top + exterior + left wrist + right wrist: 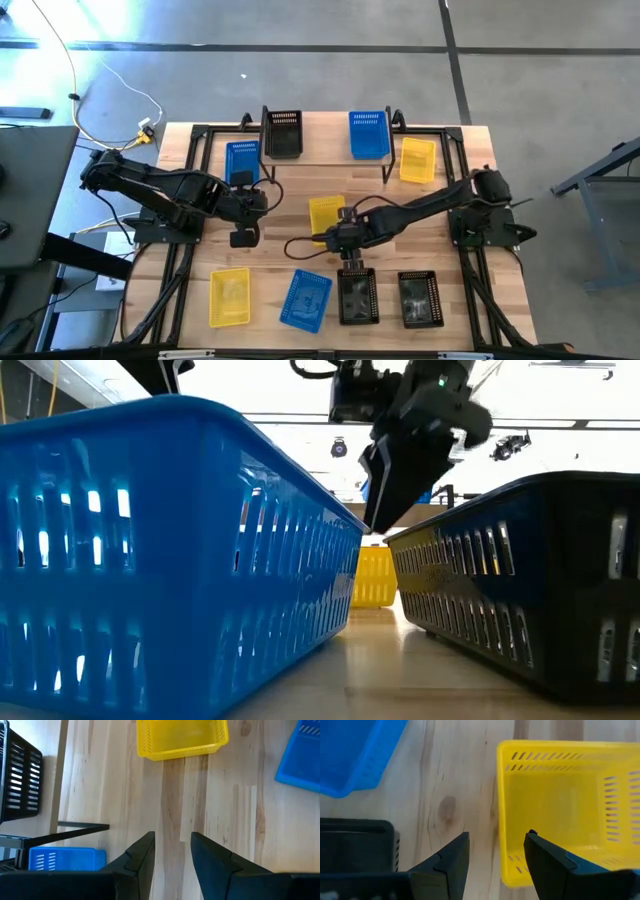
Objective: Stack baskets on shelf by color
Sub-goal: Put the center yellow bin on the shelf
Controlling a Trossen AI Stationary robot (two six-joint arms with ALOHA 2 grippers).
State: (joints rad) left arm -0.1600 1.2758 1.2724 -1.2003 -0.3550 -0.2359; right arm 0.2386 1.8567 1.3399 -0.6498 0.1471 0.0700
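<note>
The shelf (325,138) stands at the table's far side with a black basket (282,133) and a blue basket (368,134) on its top. A yellow basket (326,215) rests flat on the table's middle. My right gripper (495,847) hangs open just above this basket's near end wall (499,815), one finger outside the wall and one over the inside. My left gripper (172,845) is open and empty over bare wood, to the left of the yellow basket (180,737).
A blue basket (243,160) lies left of the shelf and a yellow one (417,159) to its right. Along the near edge lie a yellow (229,296), a blue (305,299) and two black baskets (357,296), (420,298).
</note>
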